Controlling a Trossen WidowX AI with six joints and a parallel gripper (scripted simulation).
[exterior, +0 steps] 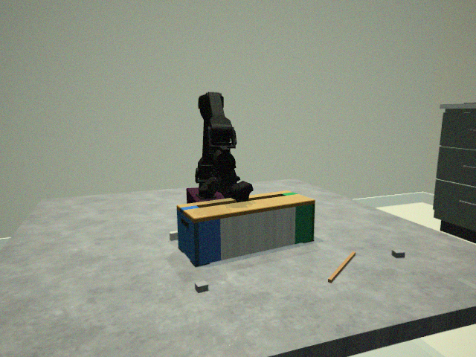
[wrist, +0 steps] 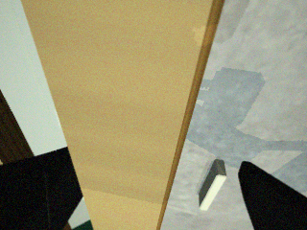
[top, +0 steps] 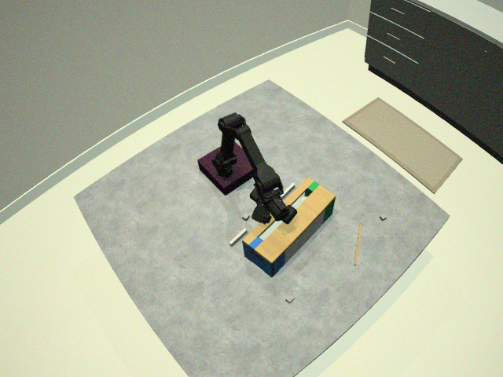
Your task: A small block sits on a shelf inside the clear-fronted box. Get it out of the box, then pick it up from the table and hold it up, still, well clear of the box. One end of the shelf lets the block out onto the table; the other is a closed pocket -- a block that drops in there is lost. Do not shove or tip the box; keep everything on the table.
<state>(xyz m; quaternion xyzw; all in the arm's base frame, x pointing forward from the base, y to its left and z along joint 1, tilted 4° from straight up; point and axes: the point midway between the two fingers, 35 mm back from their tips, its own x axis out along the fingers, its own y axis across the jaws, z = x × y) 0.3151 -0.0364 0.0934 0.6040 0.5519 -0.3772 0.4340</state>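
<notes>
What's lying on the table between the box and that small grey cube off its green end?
Only the thin orange stick lies between the box and the grey cube; the exterior and top views both show it.

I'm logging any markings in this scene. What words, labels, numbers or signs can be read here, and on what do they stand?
None: no view shows any readable text.
The box bears only plain blue, grey and green panels under a tan top.
The cabinet drawers show only handles.
The stick and arm are unmarked.
</notes>
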